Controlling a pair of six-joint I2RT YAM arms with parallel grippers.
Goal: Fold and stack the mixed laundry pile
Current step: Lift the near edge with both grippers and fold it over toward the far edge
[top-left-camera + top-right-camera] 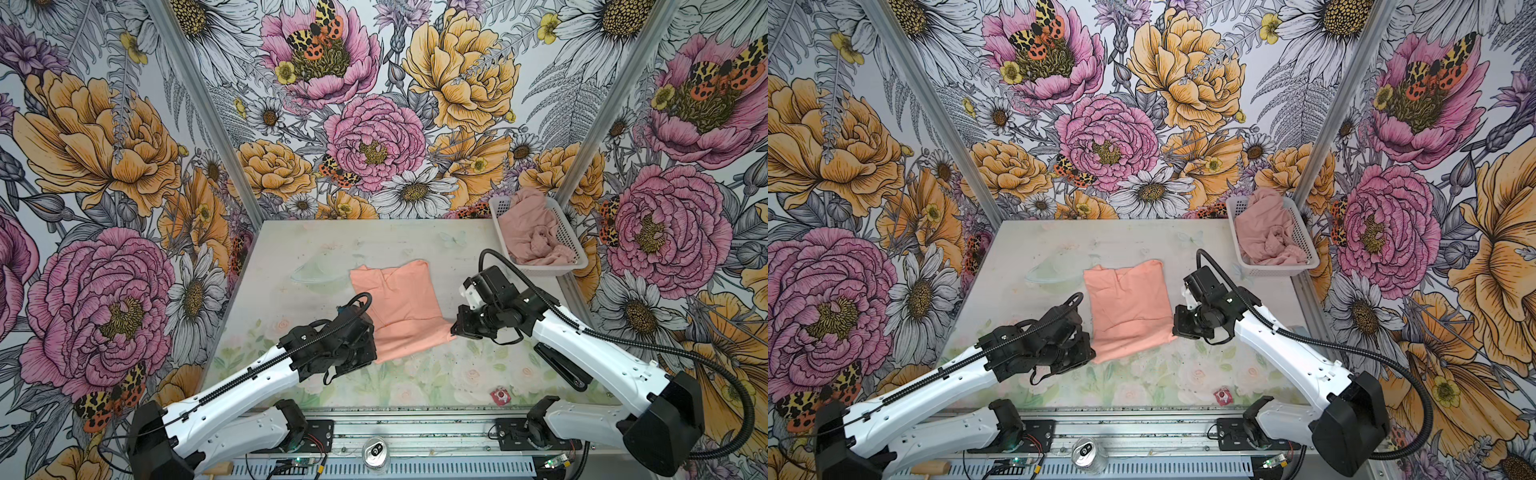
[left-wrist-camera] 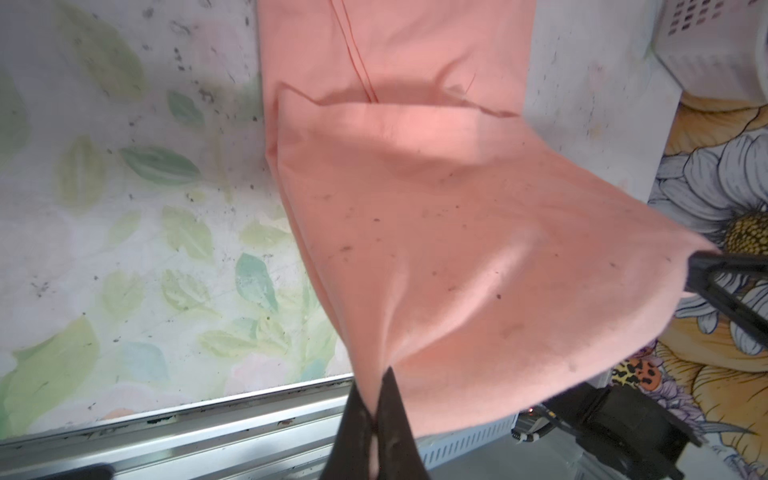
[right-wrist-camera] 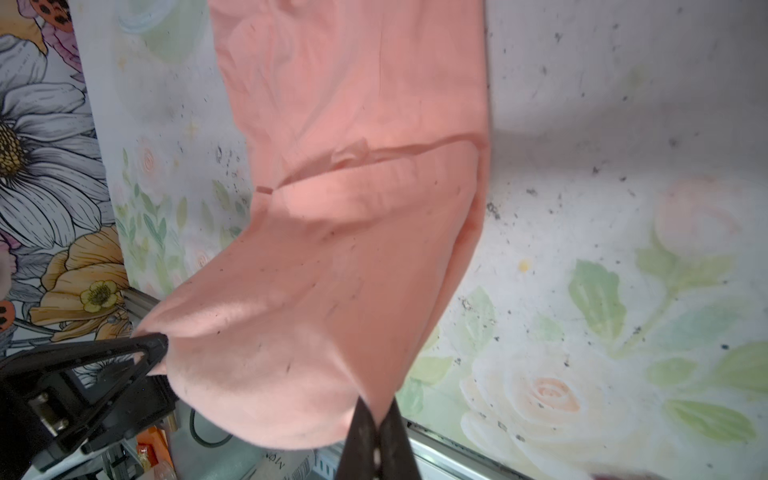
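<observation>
The peach-orange T-shirt (image 1: 401,305) (image 1: 1125,307) lies partly folded mid-table, showing plain cloth. My left gripper (image 2: 380,384) is shut on its near left corner (image 1: 379,358). The right gripper (image 3: 376,411) is shut on the near right corner (image 1: 452,332). Between them the near hem is lifted off the table and stretched, as the T-shirt (image 2: 436,232) (image 3: 332,270) shows in both wrist views. The far part rests flat. The dusty-pink garment (image 1: 532,237) (image 1: 1266,239) sits crumpled in the white basket (image 1: 544,271) (image 1: 1280,272) at the back right.
A small red item (image 1: 500,395) (image 1: 1223,395) lies near the table's front edge on the right. A drink can (image 1: 376,454) (image 1: 1086,452) stands on the metal rail in front. A black flat object (image 1: 557,365) lies under the right arm. Floral walls close three sides.
</observation>
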